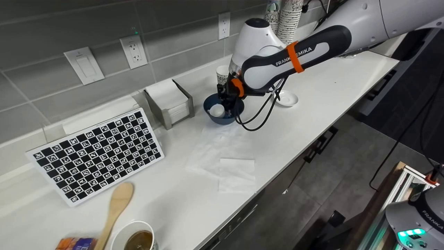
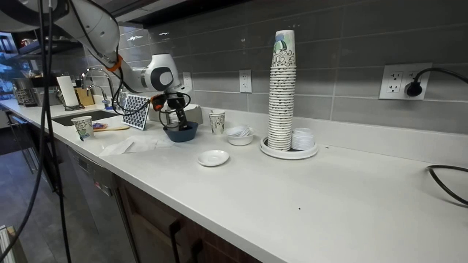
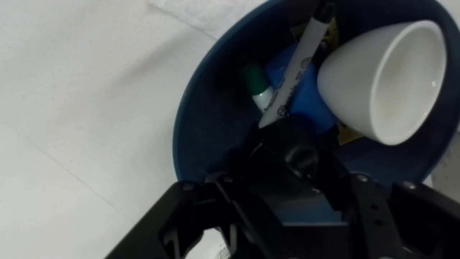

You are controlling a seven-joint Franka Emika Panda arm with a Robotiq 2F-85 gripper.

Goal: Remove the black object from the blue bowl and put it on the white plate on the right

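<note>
- Black object [image 3: 289, 142] is apparently lying in the blue bowl [image 3: 190, 118], wrist view; edges blurring into the dark gripper [image 3: 282, 171]. Can't tell whether jaws are clamping it or standing apart. Bowl also holding two markers [image 3: 302, 64], one tipped white cup [image 3: 354, 79].
- In an exterior view, white counter [image 1: 312, 104] is running along grey wall tiles [image 1: 187, 24], grey floor [image 1: 319, 170] below. Two outlets [image 1: 133, 52], one switch [image 1: 84, 66], one wooden spoon [image 1: 120, 198] showing.
- In an exterior view, one white plate [image 2: 213, 157] is sitting on the counter, apart from the bowl. One sink [image 2: 87, 116], one tall cup stack [image 2: 281, 106] showing.

Hand [image 2: 182, 124] partly inside blue bowl [image 2: 181, 136]
</note>
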